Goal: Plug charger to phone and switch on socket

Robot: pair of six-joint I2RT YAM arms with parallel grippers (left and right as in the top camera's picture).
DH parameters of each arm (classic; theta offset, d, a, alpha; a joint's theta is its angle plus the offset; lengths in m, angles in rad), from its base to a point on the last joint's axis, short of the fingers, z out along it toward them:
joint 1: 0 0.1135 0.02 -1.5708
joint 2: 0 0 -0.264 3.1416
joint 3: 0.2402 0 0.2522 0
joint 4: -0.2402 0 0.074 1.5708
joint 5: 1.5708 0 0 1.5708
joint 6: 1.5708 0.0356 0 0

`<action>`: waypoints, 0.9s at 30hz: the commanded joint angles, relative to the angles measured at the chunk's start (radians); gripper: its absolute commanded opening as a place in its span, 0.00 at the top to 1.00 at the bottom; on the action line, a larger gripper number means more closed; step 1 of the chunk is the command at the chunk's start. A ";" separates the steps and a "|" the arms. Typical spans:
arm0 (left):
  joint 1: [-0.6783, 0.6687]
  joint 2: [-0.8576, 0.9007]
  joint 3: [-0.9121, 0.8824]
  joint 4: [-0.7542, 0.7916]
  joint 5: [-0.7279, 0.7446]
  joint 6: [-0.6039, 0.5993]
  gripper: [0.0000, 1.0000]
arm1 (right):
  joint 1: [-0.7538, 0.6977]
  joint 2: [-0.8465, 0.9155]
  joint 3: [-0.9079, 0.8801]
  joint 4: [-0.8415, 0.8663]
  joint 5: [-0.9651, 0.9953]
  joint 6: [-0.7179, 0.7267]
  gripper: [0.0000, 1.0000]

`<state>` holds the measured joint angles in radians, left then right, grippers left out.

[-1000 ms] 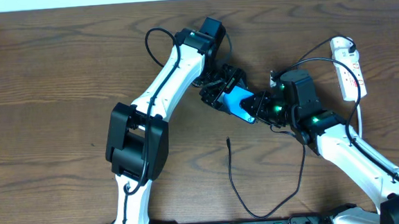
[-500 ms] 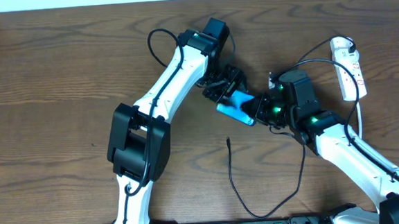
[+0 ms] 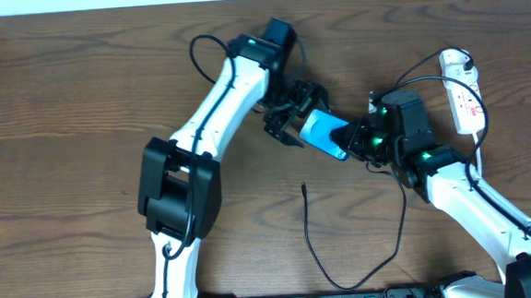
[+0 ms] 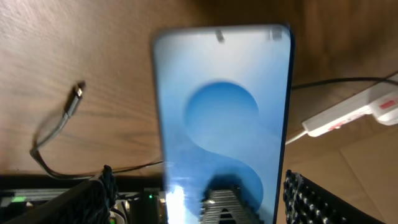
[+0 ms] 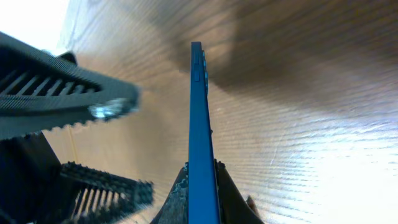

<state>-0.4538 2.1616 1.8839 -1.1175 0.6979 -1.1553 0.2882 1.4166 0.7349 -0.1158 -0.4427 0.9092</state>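
**Phone (image 3: pixel 323 133) in hand, nothing plugged in yet**

It was held up off the tabletop (image 3: pixel 78 105), clamped edge-on in the right pincer (image 5: pixel 200 190). The left pincer (image 3: pixel 293 120) stood open at its other end. The charger (image 3: pixel 304 191) lay loose on the wood, its tip well apart. Plugging in and switching on the socket (image 3: pixel 467 100) both looked undone.

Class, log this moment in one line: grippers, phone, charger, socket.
left gripper open beside phone | right gripper shut on phone | charger tip loose, unplugged | socket untouched
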 commanded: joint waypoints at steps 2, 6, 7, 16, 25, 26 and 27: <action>0.059 -0.044 0.005 -0.003 0.019 0.076 0.13 | -0.067 -0.003 0.016 0.008 -0.097 0.050 0.99; 0.090 -0.068 0.005 0.005 0.020 0.082 0.13 | -0.133 -0.003 0.016 0.023 -0.193 0.159 0.99; 0.097 -0.079 0.005 0.010 0.019 0.082 0.13 | -0.150 -0.003 0.016 0.027 -0.220 0.203 0.99; 0.110 -0.200 0.005 0.114 0.013 0.045 0.13 | -0.201 -0.003 0.016 0.266 -0.438 0.658 0.99; 0.110 -0.264 0.005 0.190 -0.019 -0.037 0.13 | -0.174 -0.003 0.016 0.577 -0.515 1.074 0.99; 0.110 -0.264 0.005 0.203 -0.019 -0.040 0.12 | -0.167 -0.003 0.016 0.599 -0.514 1.108 0.99; 0.110 -0.264 0.005 0.212 -0.021 -0.046 0.12 | -0.159 -0.003 0.016 0.622 -0.513 1.144 0.99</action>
<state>-0.3473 1.9110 1.8839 -0.9176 0.6956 -1.1671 0.1081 1.4166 0.7349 0.4717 -0.9077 1.8645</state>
